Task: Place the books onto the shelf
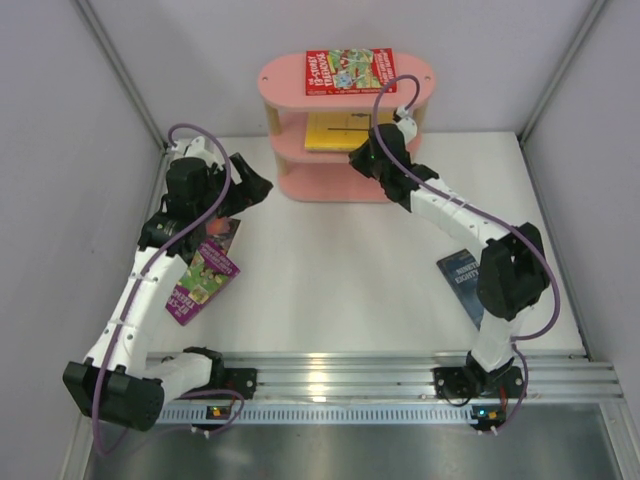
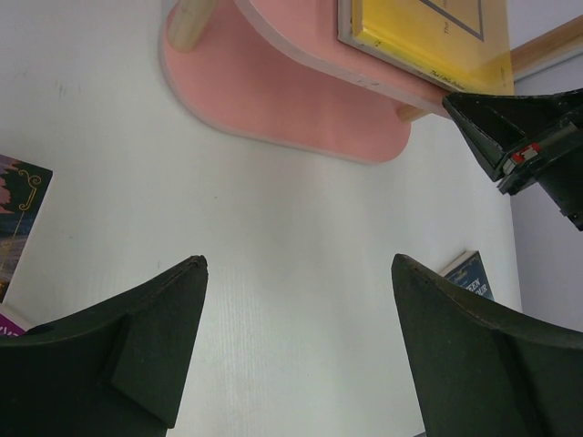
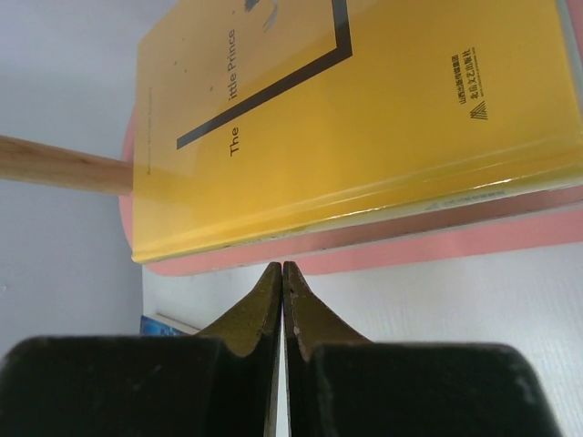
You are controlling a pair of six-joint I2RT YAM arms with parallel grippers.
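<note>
The pink shelf (image 1: 347,125) stands at the back of the table. A red illustrated book (image 1: 350,72) lies on its top board and a yellow book (image 1: 335,132) on the middle board. My right gripper (image 1: 358,158) is shut on nothing, its tips (image 3: 282,266) just under the near edge of the yellow book (image 3: 364,118) and against the pink board (image 3: 474,237). My left gripper (image 1: 262,188) is open over bare table left of the shelf, nothing between its fingers (image 2: 173,309). A purple book (image 1: 205,278) lies under my left arm. A dark navy book (image 1: 463,285) lies under my right arm.
A wooden shelf post (image 3: 55,164) crosses the left of the right wrist view. The left wrist view takes in the shelf's bottom board (image 2: 291,109), the yellow book (image 2: 428,32), my right gripper (image 2: 519,146) and the navy book's corner (image 2: 472,273). Grey walls close in on both sides.
</note>
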